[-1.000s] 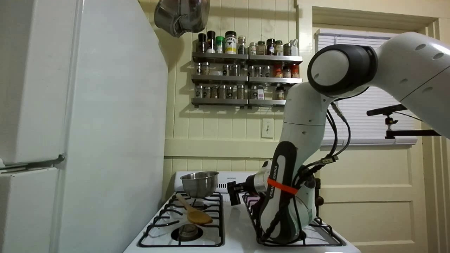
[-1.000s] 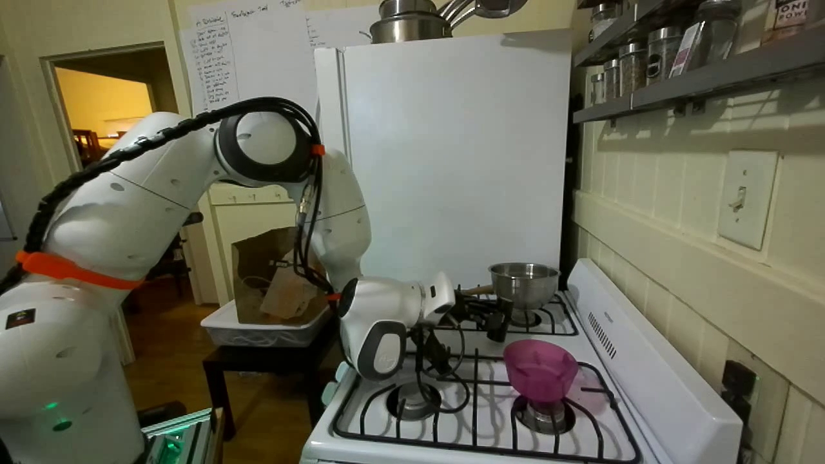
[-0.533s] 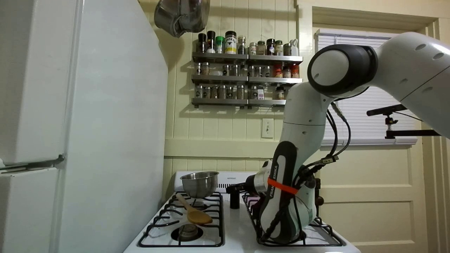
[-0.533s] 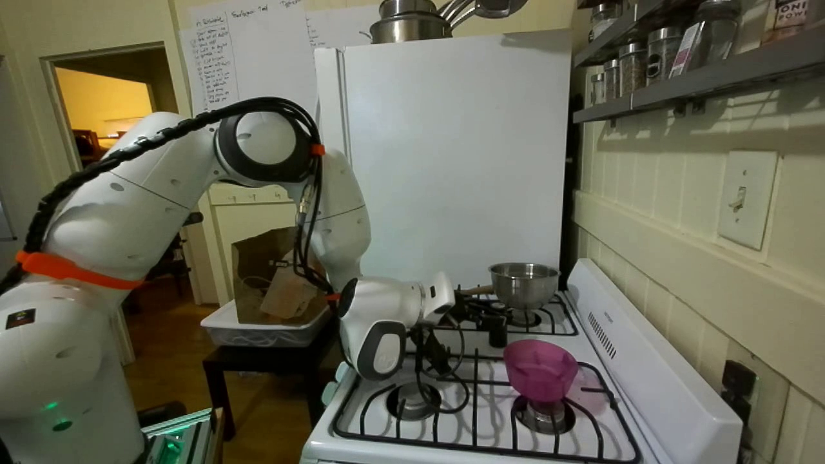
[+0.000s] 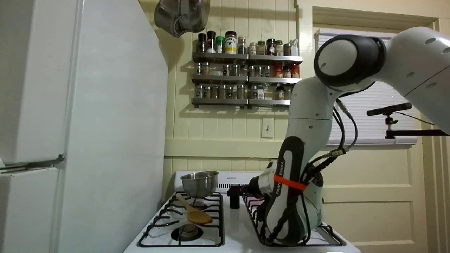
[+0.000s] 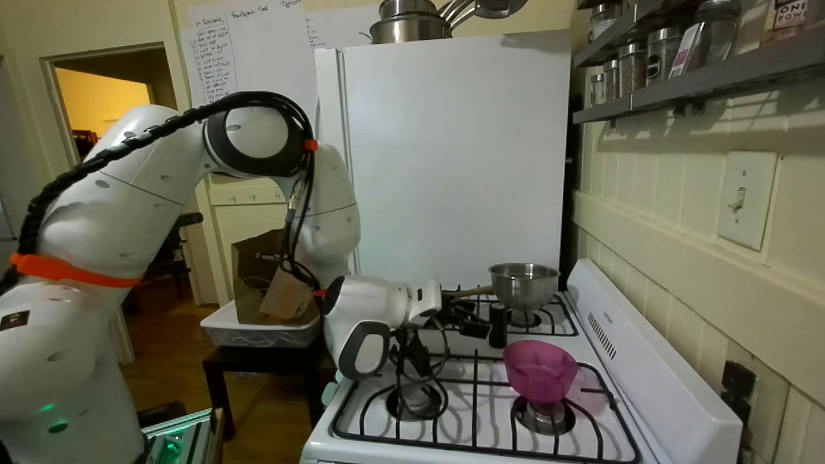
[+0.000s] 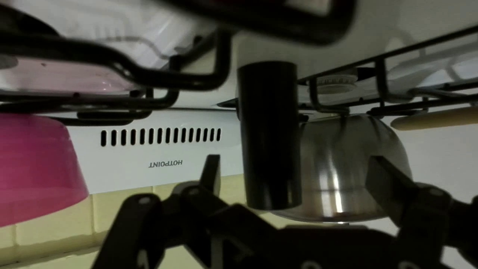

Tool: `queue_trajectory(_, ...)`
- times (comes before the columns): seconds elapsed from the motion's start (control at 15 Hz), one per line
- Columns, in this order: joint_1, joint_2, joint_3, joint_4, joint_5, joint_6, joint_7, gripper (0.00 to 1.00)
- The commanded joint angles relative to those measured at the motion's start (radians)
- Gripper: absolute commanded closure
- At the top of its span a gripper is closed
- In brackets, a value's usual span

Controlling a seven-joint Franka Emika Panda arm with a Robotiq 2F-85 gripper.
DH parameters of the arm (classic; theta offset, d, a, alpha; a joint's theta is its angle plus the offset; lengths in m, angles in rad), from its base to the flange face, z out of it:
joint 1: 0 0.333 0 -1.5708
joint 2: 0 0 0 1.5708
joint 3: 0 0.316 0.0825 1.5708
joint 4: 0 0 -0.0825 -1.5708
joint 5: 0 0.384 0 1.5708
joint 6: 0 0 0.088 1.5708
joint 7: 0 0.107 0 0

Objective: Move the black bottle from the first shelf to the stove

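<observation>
Bottle (image 7: 270, 134) stands toward the stove's (image 5: 233, 232) back edge, claw (image 7: 295, 175) spread beside it; an exterior view shows the whole spoon (image 5: 199, 216), the wrist view only its handle (image 7: 437, 118).

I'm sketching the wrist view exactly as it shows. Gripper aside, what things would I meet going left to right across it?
From the left: pink bowl, HOTPOINT lettering, black bottle, metal bowl, wooden spoon.
</observation>
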Motion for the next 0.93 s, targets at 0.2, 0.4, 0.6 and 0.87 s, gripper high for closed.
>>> queue_trajectory(0.2,-0.1,-0.283,0.178,-0.258,0.104,-0.137,-0.022,0.0)
queue_trajectory(0.4,-0.102,-0.451,0.191,-0.312,0.172,-0.298,-0.052,0.0)
queue_trajectory(0.6,-0.119,-0.62,0.206,-0.358,0.123,-0.513,-0.036,0.0)
queue_trajectory(0.87,-0.124,-0.712,0.218,-0.323,0.089,-0.825,-0.01,0.0)
